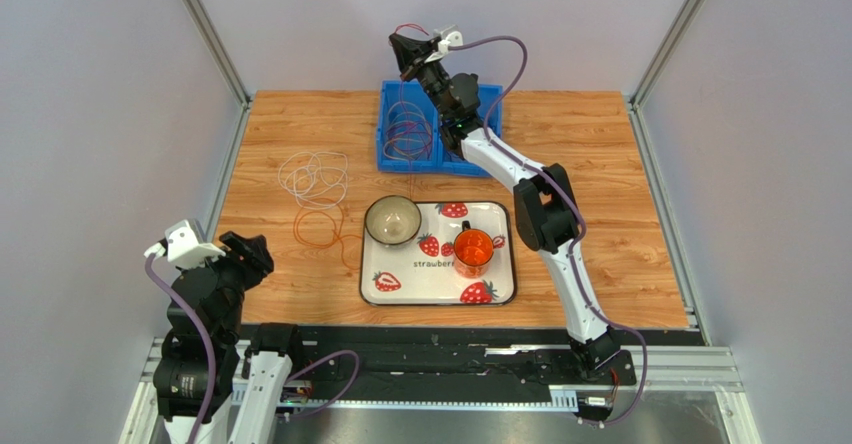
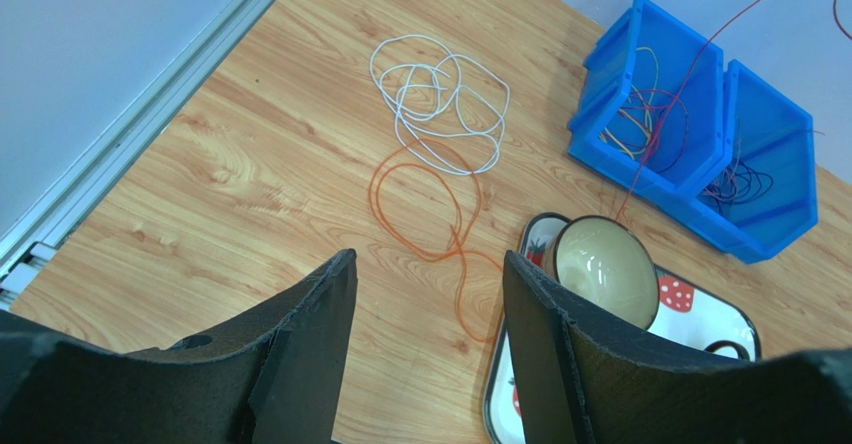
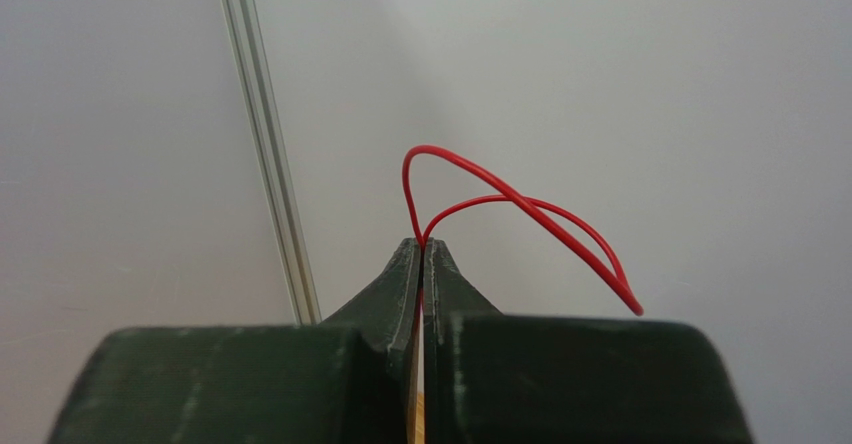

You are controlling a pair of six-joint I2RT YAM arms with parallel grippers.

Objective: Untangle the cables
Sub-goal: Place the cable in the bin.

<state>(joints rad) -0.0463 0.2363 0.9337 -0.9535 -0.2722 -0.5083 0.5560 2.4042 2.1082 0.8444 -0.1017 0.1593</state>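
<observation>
White cable (image 1: 313, 177) and orange cable (image 1: 318, 226) lie out on the left. Right gripper (image 3: 422, 248) pinches the red cable (image 3: 500, 199) high above the far blue bin (image 2: 620, 167), plenty tangled there. Left gripper (image 2: 430, 274) hangs open, empty.

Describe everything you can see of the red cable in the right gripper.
The red cable is a thin, glossy wire that looks plastic-coated. The shut right gripper, held high near the blue bin, pinches it. A short loop and the free end curl out beyond the fingertips. Below the grip it runs in a straight slant down across the bin and ends near the bowl. Whether it touches the bowl cannot be told.
</observation>
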